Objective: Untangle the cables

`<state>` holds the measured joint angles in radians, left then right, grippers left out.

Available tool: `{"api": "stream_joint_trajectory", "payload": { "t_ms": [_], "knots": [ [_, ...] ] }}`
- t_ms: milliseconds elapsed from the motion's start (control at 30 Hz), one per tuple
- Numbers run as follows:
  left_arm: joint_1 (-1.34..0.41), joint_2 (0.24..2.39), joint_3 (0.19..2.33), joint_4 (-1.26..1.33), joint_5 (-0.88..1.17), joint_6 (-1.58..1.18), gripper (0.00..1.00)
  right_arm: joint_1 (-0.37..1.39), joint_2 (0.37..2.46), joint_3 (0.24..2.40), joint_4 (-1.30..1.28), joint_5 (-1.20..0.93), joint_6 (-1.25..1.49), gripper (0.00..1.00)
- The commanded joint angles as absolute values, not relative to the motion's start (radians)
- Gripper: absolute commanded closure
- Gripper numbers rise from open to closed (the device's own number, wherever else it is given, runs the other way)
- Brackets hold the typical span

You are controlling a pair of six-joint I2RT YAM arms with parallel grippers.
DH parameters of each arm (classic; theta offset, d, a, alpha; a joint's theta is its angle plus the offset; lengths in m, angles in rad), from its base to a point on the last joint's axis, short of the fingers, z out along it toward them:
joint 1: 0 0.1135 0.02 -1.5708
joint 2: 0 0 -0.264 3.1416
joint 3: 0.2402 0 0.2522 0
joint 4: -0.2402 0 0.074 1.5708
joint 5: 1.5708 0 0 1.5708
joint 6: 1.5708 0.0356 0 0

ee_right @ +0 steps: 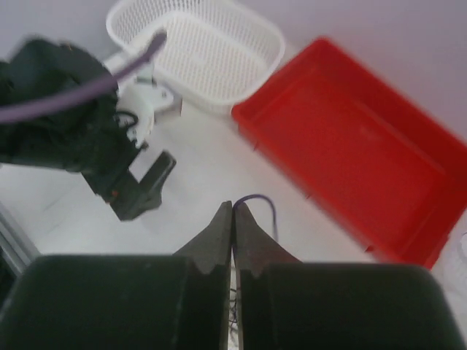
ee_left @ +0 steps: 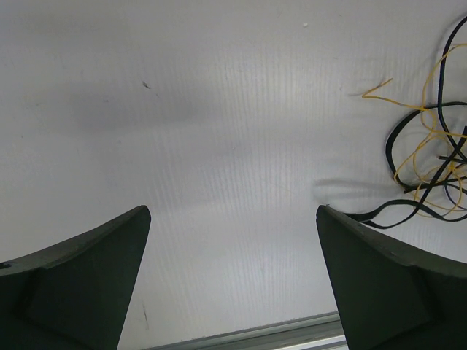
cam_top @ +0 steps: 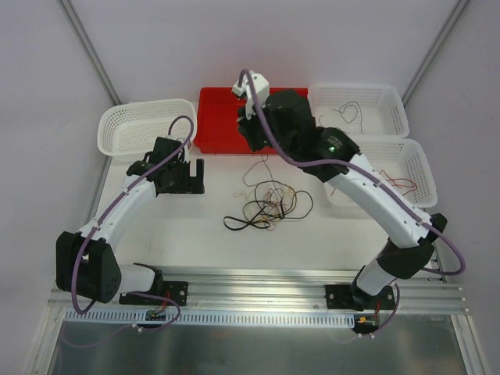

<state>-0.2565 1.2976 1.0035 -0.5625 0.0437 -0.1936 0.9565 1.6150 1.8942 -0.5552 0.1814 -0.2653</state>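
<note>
A tangle of thin cables [cam_top: 266,205] in black, yellow-tan and darker strands lies mid-table. My right gripper [cam_top: 255,139] hangs above the table's far part, by the red tray's front edge. In the right wrist view that gripper [ee_right: 233,205] is shut on a dark purple cable [ee_right: 256,195], which loops out at the tips and drops toward the tangle. My left gripper [cam_top: 192,173] stands open over bare table, left of the tangle. Its wrist view shows that gripper [ee_left: 233,211] with nothing between the fingers, and yellow [ee_left: 379,88] and black strands off to the right.
A red tray [cam_top: 215,117] sits at the back centre, with a white basket [cam_top: 109,129] to its left. At the right are two white baskets: the far one [cam_top: 394,105] holds a dark cable [cam_top: 349,109], the near one [cam_top: 422,164] a red cable [cam_top: 398,185].
</note>
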Motion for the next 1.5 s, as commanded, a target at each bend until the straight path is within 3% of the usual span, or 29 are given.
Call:
{"api": "stream_joint_trajectory", "payload": {
  "t_ms": [0,167,433,633,900,1100,1133,1233,1333,1467],
  "knots": [
    [-0.265,1.299,1.034,-0.568,0.034,-0.190,0.01,0.960,1.589,2.129,-0.693,0.227,-0.449,0.99],
    [-0.264,1.304,1.034,-0.569,0.032,-0.192,0.01,0.962,1.533,2.192,-0.574,0.229,-0.537,0.99],
    [-0.264,1.312,1.035,-0.569,0.035,-0.193,0.01,0.960,1.437,1.967,-0.466,0.249,-0.506,0.99],
    [-0.264,1.305,1.032,-0.569,0.037,-0.193,0.01,0.944,1.350,1.575,-0.446,0.351,-0.342,0.99],
    [-0.264,1.302,1.034,-0.569,0.074,-0.196,0.01,0.896,1.221,1.016,-0.541,0.452,0.088,0.99],
    [-0.275,1.279,1.038,-0.566,0.133,-0.212,0.01,0.896,1.091,0.861,-0.635,0.431,0.201,0.73],
    [-0.284,1.282,1.043,-0.565,0.135,-0.218,0.01,0.896,1.075,0.842,-0.641,0.431,0.201,0.60],
    [-0.342,1.298,1.061,-0.565,0.146,-0.264,0.01,0.893,1.026,0.838,-0.657,0.460,0.190,0.41],
    [-0.440,1.325,1.083,-0.543,0.129,-0.343,0.01,0.876,0.999,0.845,-0.623,0.466,0.137,0.35],
    [-0.557,1.411,1.132,-0.494,0.077,-0.423,0.01,0.807,1.006,0.873,-0.563,0.378,0.060,0.35]
  ]
}}
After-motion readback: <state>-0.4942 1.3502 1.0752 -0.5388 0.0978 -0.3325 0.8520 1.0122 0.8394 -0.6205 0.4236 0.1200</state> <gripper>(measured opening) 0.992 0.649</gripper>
